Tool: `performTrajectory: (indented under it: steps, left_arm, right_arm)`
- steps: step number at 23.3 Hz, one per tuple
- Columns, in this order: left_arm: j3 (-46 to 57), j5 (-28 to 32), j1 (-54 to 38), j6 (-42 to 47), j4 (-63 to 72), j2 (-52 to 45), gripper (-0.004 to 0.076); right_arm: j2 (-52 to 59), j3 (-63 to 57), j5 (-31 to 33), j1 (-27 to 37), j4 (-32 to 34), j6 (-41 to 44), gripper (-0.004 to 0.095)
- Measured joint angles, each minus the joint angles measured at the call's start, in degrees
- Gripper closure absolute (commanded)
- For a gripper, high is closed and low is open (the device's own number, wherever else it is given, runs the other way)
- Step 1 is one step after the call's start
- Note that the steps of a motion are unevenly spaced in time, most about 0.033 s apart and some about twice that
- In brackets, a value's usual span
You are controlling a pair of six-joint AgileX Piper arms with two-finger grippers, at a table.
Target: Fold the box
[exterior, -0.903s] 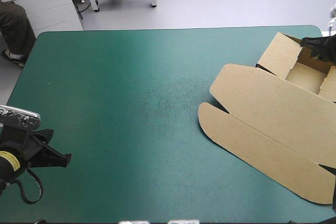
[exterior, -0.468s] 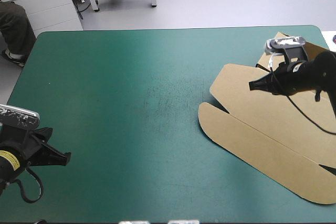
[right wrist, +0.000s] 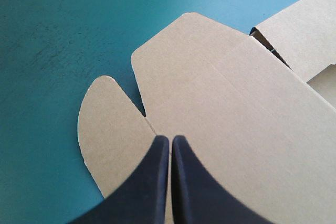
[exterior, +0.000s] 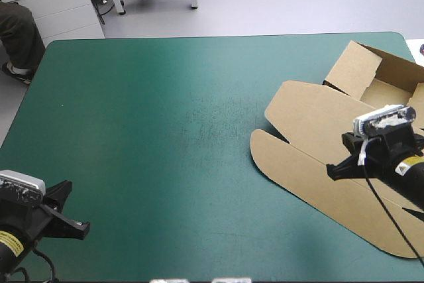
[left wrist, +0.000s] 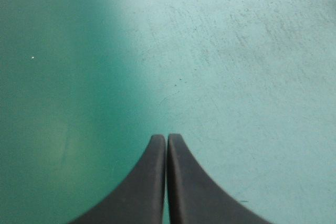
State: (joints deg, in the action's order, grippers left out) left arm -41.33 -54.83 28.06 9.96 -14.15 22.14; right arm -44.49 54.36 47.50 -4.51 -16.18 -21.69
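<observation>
Brown board box (exterior: 311,120) (right wrist: 236,103) lies at the right end of the teal-green counter (exterior: 165,130). Its walled tray part (exterior: 387,94) sits by the far right corner, and its lid is spread flat toward the near edge. We lose part of the tray and lid past the right edge of the high view, and the right arm covers a stretch of the lid. Our right hand (exterior: 333,171) (right wrist: 169,141) hangs over the lid with its two black fingers pressed together into one point. That point is above the crease where the rounded flap (right wrist: 107,124) joins the lid panel, and it is well clear of the board. Our left hand (exterior: 83,230) (left wrist: 167,138) is well apart from the box, near the counter's near left corner. Its fingers are likewise closed on each other over bare cover, and its arm is cut off at the high view's edge.
</observation>
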Motion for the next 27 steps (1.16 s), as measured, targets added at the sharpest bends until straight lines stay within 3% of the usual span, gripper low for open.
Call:
performTrajectory:
  steps: [6,13,22,27]
  left_arm:
    - [6.04,7.62,0.00,0.00,0.34,-6.23,0.0734]
    - [11.92,9.08,0.00,-0.05,0.67,-12.37,0.0734]
    - [12.83,8.86,0.00,-1.96,0.67,-17.37,0.0734]
    - [13.28,8.10,0.00,-2.14,0.67,-18.99,0.0734]
  right_arm:
    - [9.64,-11.14,-5.21,0.00,0.00,-1.62,0.0909]
    - [23.53,-22.54,-11.56,0.00,-0.05,0.87,0.0909]
    - [35.74,-27.64,-10.79,0.00,0.21,5.76,0.0909]
    - [40.29,-29.98,-8.76,0.00,4.23,11.13,0.0909]
